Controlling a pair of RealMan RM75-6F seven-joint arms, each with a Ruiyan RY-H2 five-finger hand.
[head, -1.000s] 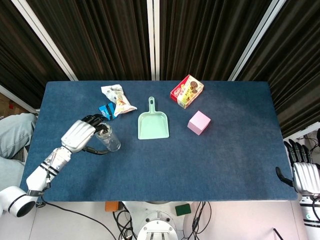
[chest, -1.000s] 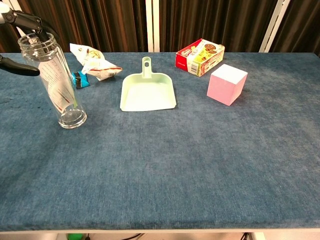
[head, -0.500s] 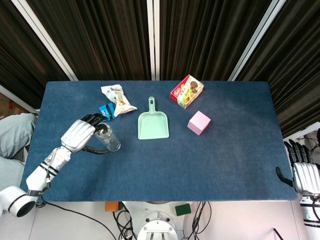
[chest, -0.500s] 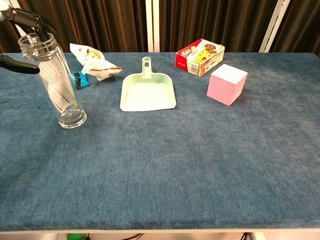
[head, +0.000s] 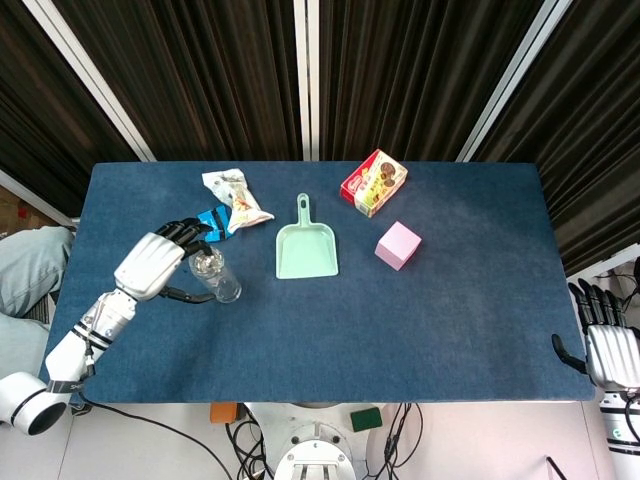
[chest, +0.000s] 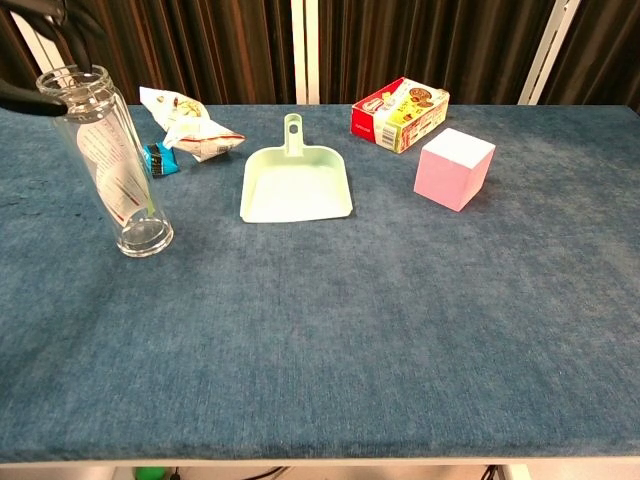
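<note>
A clear glass bottle (head: 216, 276) (chest: 112, 165) with a printed label stands on the blue table (head: 420, 320), mouth up. My left hand (head: 152, 264) is just left of it, fingers (head: 186, 232) spread above its rim and the thumb (chest: 22, 96) beside the mouth. The hand holds nothing; whether the thumb still touches the rim I cannot tell. In the chest view only the dark fingertips (chest: 52, 12) show at the top left. My right hand (head: 606, 352) hangs off the table's right front corner, fingers straight, nothing in it.
Behind the bottle lie a snack bag (head: 236, 198) (chest: 185, 128) and a small blue packet (head: 212, 219). A mint green dustpan (head: 306, 248) (chest: 293, 183) lies mid-table. A red biscuit box (head: 374, 183) (chest: 401, 112) and a pink cube (head: 398, 245) (chest: 455, 167) sit to the right.
My left hand has drawn back to the left and risen, its fingers and thumb coming off the bottle's upper part. The bottle stays standing. The right hand has not moved.
</note>
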